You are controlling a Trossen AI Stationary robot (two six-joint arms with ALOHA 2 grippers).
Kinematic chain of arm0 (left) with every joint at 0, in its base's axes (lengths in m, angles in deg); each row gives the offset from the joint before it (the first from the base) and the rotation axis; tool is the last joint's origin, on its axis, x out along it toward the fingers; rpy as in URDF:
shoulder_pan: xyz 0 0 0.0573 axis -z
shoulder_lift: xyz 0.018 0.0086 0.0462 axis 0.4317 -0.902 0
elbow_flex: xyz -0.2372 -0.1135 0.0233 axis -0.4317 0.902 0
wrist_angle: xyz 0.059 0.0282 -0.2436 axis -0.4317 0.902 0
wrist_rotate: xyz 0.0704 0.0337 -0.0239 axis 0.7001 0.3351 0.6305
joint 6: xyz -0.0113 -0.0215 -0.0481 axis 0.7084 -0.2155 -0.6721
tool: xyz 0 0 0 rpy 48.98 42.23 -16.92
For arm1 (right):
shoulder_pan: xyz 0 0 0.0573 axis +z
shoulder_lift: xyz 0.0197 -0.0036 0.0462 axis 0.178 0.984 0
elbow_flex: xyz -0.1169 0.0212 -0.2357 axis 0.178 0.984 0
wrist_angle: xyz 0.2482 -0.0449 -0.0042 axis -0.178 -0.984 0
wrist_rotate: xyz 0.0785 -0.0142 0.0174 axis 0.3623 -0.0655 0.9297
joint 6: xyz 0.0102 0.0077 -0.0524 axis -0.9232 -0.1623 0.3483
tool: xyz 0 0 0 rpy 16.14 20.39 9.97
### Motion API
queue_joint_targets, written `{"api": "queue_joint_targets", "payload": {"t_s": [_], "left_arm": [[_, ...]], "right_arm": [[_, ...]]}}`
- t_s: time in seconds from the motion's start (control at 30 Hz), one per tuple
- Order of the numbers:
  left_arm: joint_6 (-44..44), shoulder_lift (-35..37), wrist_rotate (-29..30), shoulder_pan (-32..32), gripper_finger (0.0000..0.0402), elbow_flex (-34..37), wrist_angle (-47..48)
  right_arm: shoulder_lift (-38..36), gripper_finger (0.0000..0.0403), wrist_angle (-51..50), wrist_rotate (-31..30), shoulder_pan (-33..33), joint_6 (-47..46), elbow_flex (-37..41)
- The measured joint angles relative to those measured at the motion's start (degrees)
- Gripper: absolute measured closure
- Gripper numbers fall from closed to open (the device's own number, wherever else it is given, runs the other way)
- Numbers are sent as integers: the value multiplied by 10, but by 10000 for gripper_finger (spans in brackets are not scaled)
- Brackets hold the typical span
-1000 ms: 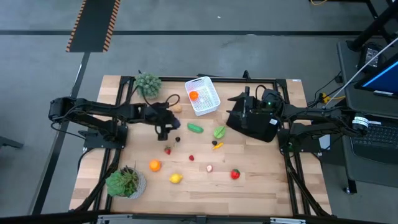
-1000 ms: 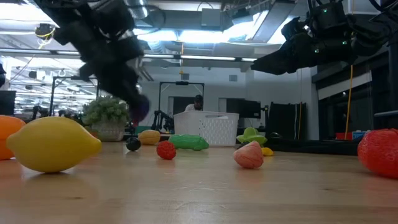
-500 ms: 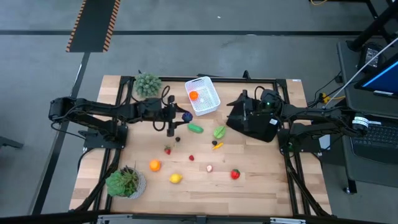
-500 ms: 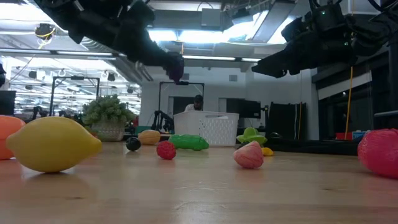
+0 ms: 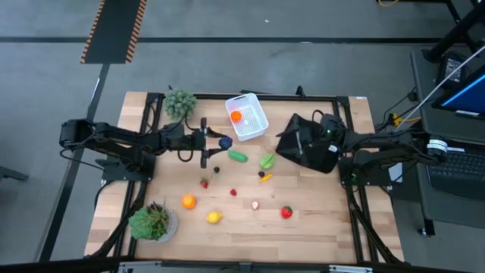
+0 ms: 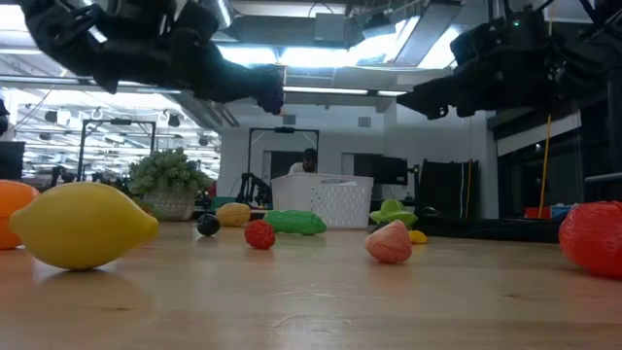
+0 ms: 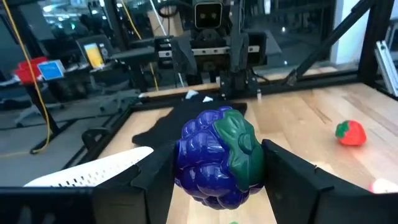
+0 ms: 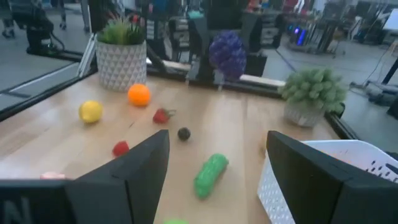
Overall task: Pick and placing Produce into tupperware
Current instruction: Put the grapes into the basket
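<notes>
held piece: purple grape bunch (image 7: 214,158) with a green leaf patch, pinched between the left gripper (image 5: 220,142) fingers; in the high view it is a small dark blob just left of centre, above the table, just lower left of the tupperware.
tupperware: white tub (image 5: 247,117), upper centre of the high view, tilted; perforated-looking walls; one orange piece (image 5: 236,116) inside. Low view shows only its side wall (image 6: 324,202), contents hidden.
hard to make out: small dark berry (image 5: 217,169) and the tiny red bits nearby are too small to identify in the high view; the piece at the far left edge of the low view is cut off.
loose produce: green cucumber (image 5: 238,156) and green leafy piece (image 5: 267,161) below the tub; lemon (image 5: 214,218), orange (image 5: 189,201), strawberry (image 5: 286,212) in the lower middle of the table.
right gripper: (image 8: 214,180) fingers spread wide, nothing between them; sits at right centre of the high view over the black cloth (image 5: 307,148).
other: two potted plants (image 5: 180,101), upper left and lower left of the table.
</notes>
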Motion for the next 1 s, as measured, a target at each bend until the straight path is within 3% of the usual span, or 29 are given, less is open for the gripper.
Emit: {"api": "queue_joint_targets", "payload": {"t_s": [0.3, 0.5, 0.73, 1.0], "left_arm": [[-4, -12, 0, -5, 198, 12, -25], [-9, -81, 0, -27, 198, 9, -77], [-3, -182, -41, -69, 198, -77, -96], [-4, -226, -60, -133, 198, -154, -94]], "right_arm": [[1, 132, 76, -2, -2, -8, 20], [5, 132, 81, -17, -2, -8, 20], [17, 132, 81, -41, -2, -8, 20], [18, 132, 80, -43, -2, -6, 20]]}}
